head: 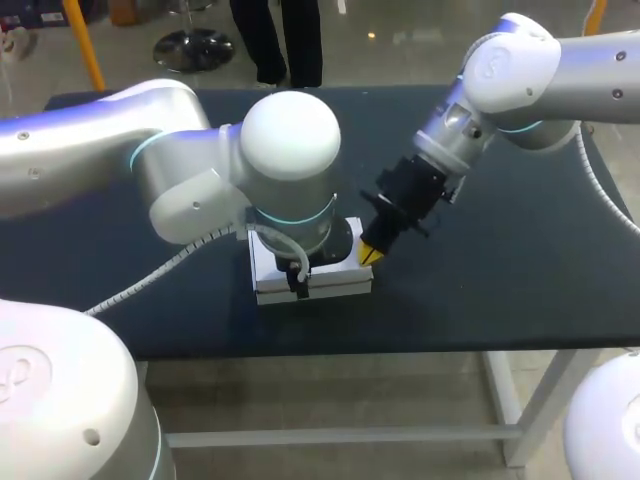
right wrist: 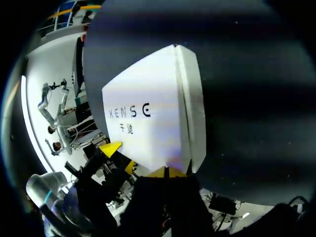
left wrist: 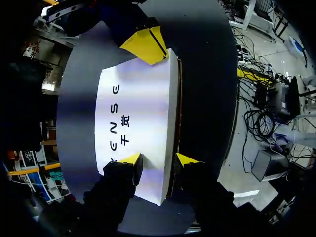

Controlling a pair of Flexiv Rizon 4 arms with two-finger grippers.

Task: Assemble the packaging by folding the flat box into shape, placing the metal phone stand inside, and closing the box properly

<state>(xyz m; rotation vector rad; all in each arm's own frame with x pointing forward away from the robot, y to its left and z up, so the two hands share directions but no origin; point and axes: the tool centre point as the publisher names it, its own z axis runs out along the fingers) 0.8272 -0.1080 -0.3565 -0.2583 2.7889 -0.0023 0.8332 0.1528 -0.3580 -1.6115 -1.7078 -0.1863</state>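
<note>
The silver-white left arm (head: 120,150) comes in from the left side, bends at its big rounded joint and turns its wrist straight down over the middle of the table. Its black, yellow-tipped left gripper (left wrist: 158,161) points downward with the two fingers set apart. The silver-white right arm (head: 560,70) reaches in from the right corner and slopes down toward the middle, its black, yellow-tipped right gripper (head: 367,255) angled down, tips pressed together into one wedge, close beside the left wrist.
</note>
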